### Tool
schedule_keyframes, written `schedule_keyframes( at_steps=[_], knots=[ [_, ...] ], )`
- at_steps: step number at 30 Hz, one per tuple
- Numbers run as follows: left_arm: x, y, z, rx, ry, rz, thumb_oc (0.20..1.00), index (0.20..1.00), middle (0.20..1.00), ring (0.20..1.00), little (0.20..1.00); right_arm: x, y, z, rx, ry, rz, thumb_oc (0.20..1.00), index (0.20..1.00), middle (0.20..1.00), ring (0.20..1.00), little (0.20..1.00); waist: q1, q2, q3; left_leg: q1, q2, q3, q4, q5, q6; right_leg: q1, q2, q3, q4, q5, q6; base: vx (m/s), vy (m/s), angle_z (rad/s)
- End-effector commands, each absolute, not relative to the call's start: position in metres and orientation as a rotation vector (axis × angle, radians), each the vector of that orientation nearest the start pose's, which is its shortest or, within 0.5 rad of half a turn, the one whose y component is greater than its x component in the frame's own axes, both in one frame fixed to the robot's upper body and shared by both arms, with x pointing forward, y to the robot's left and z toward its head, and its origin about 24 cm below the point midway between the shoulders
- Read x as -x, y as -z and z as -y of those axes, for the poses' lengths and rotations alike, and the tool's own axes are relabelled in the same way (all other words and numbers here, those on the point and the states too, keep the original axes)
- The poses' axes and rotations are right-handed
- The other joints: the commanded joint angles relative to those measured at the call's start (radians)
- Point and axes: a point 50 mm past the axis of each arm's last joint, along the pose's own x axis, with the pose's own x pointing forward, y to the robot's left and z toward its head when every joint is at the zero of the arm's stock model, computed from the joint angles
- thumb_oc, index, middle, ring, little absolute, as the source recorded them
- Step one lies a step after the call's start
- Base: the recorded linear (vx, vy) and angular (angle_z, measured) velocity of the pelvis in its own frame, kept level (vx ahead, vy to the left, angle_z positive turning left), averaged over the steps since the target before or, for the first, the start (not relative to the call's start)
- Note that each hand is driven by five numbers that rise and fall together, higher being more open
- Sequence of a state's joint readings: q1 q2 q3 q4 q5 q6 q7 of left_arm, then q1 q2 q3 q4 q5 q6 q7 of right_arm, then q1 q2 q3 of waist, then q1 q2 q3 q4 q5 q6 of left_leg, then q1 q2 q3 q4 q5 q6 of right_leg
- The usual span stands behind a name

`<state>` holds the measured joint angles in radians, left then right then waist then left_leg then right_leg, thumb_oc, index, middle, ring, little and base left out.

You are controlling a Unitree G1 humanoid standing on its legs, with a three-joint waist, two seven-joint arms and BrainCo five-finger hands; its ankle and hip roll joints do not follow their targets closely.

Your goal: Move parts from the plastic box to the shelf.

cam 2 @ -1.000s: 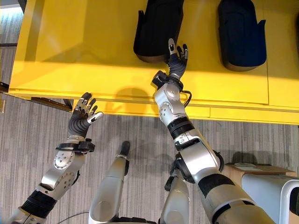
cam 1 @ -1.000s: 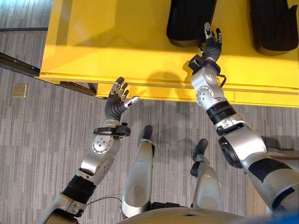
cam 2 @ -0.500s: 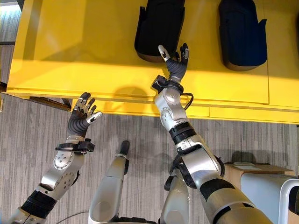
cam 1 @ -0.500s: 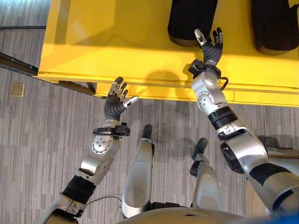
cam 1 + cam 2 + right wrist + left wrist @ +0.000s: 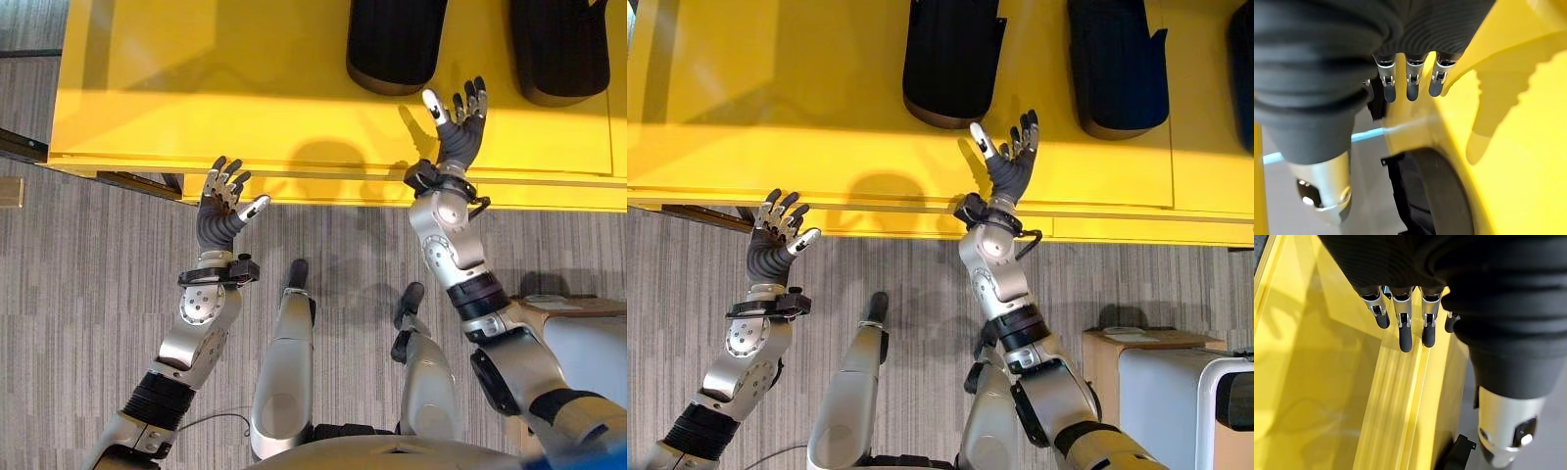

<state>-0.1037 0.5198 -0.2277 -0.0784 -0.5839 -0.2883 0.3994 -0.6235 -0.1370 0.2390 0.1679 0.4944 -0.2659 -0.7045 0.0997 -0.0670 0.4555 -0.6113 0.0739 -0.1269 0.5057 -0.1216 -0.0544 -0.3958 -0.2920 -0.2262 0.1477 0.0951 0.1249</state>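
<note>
Box (image 5: pixel 1176 377) beside right hand (image 5: pixel 1011 162) appears in right eye view.

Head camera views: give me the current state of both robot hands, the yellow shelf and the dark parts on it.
Left robot hand: open, empty, at the shelf's front edge.
Right robot hand: open, empty, raised over the shelf.
Yellow shelf: bare in front of the left hand.
Dark parts: lying on the shelf, not touched.

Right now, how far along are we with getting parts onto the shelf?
Done: at least three dark moulded parts lie on the yellow shelf. In hand: nothing; the right hand is open above the shelf beside the nearer part, and the left hand is open at the shelf's front edge. Left: I cannot tell; how many parts remain can't be judged from here.
</note>
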Motion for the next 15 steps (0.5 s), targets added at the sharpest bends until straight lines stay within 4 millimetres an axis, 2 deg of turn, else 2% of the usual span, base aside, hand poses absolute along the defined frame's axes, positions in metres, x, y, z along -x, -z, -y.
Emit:
schedule_keyframes(
  at_steps=[1, 9, 11, 12, 15],
  knots=[
    [-0.259, -0.129, -0.187, 0.145, -0.071, 0.407, 1.000, 1.000, 1.000, 1.000, 1.000, -0.319, -0.220, 0.123, -0.472, 0.253, 0.665, 1.000, 1.000, 1.000, 1.000, 1.000, 0.004, 0.012, 0.003, 0.026, 0.057, 0.058, -0.094, 0.063, -0.004, 0.110, -0.037, 0.013, 0.131, -0.097, 0.027, -0.01, -0.007, -0.03],
    [-0.255, -0.135, -0.191, 0.121, -0.094, 0.446, 1.000, 1.000, 1.000, 1.000, 1.000, -0.288, -0.220, 0.128, -0.489, 0.194, 0.763, 1.000, 1.000, 1.000, 1.000, 1.000, -0.020, 0.000, -0.008, 0.034, 0.066, 0.065, -0.093, 0.062, -0.006, 0.107, -0.035, 0.021, 0.135, -0.098, 0.030, 0.00, -0.008, -0.03],
    [-0.255, -0.143, -0.194, 0.113, -0.107, 0.484, 1.000, 1.000, 1.000, 1.000, 1.000, -0.281, -0.214, 0.128, -0.484, 0.164, 0.762, 1.000, 1.000, 1.000, 1.000, 1.000, -0.028, -0.006, -0.014, 0.037, 0.068, 0.068, -0.095, 0.063, -0.007, 0.107, -0.034, 0.023, 0.133, -0.097, 0.030, 0.00, 0.000, 0.00],
    [-0.253, -0.153, -0.199, 0.088, -0.141, 0.546, 1.000, 1.000, 1.000, 1.000, 1.000, -0.274, -0.208, 0.131, -0.476, 0.143, 0.758, 1.000, 1.000, 1.000, 1.000, 1.000, -0.038, -0.012, -0.020, 0.040, 0.072, 0.069, -0.098, 0.063, -0.009, 0.106, -0.033, 0.024, 0.133, -0.098, 0.031, 0.00, 0.000, 0.00],
    [-0.251, -0.169, -0.204, 0.091, -0.180, 0.633, 1.000, 1.000, 1.000, 1.000, 1.000, -0.266, -0.199, 0.136, -0.471, 0.113, 0.744, 1.000, 1.000, 1.000, 1.000, 1.000, -0.052, -0.020, -0.026, 0.041, 0.076, 0.072, -0.099, 0.065, -0.012, 0.105, -0.031, 0.028, 0.131, -0.096, 0.031, 0.00, 0.000, 0.00]
  ],
)
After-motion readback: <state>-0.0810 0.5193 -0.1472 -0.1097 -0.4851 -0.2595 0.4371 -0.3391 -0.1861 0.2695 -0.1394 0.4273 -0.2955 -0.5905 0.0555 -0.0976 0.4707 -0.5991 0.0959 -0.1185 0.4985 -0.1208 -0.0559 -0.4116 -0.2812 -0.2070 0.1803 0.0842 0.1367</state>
